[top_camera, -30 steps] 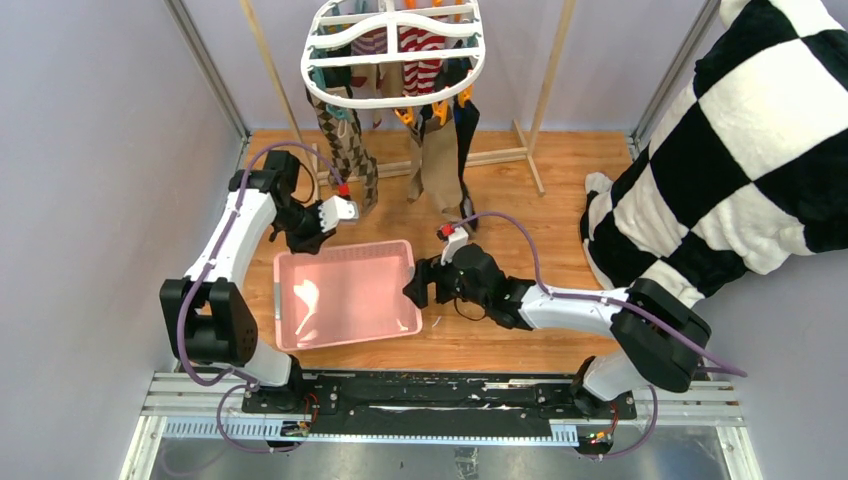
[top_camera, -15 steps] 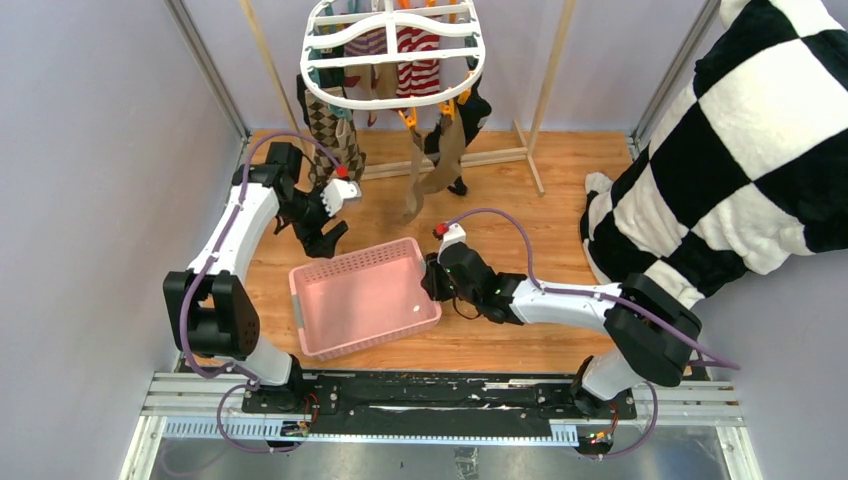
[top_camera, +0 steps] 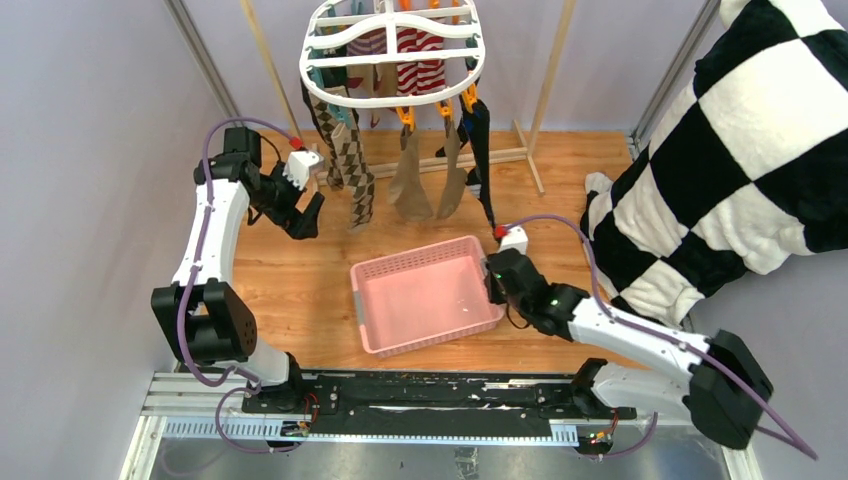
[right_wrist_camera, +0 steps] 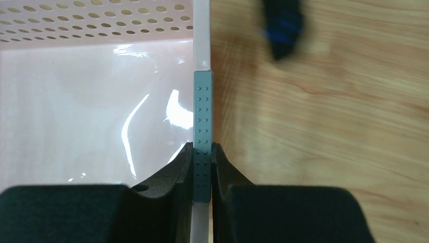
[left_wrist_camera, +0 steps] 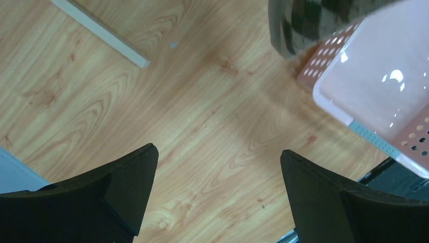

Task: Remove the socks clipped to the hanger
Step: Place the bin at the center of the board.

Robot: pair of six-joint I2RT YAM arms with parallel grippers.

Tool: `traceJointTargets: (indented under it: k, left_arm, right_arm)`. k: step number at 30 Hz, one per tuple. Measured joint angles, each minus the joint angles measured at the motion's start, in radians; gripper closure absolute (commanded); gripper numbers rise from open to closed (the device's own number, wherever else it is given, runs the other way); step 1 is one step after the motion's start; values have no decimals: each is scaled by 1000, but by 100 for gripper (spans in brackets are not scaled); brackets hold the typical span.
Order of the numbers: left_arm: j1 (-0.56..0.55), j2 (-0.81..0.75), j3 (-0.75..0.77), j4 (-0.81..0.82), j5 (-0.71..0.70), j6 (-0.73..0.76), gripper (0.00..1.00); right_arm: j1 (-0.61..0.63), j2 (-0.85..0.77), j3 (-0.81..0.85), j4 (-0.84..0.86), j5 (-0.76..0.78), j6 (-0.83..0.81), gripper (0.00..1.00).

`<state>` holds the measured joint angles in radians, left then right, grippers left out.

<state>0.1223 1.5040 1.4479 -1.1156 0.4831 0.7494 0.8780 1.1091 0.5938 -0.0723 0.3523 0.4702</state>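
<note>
Shifted pink basket (top_camera: pixel 415 259) rightward along bench (top_camera: pixel 300 290), toward spot below socks (top_camera: pixel 408 185). Clamped right tool (right_wrist_camera: pixel 202 167) narrow onto grey rim strip (right_wrist_camera: pixel 203 111). Spread left tool (left_wrist_camera: pixel 217 167) wide, empty, near argyle sock (top_camera: pixel 352 170). No removal yet: all clipped to hanger (top_camera: pixel 392 55), hanging lengthwise vertical, toes down.

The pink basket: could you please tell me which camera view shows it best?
The top external view: the whole pink basket is visible on the wooden table. The right wrist view shows only part of it, with its rim clamped by the right gripper; the left wrist view catches one corner.
</note>
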Motion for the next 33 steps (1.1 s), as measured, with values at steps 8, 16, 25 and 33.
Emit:
traceJointTargets:
  k: [8, 16, 25, 33]
  left_arm:
    - [0, 24, 60, 4, 50, -91, 0]
    - [0, 24, 61, 4, 83, -137, 0]
    - [0, -25, 61, 4, 106, -163, 0]
    - [0, -48, 61, 3, 155, -209, 0]
  right_arm:
    - [-128, -257, -116, -112, 41, -24, 88]
    - [-165, -227, -73, -148, -11, -32, 47]
    - [-330, -190, 222, -175, -207, -73, 18]
    - [-407, 19, 482, -126, -366, -174, 13]
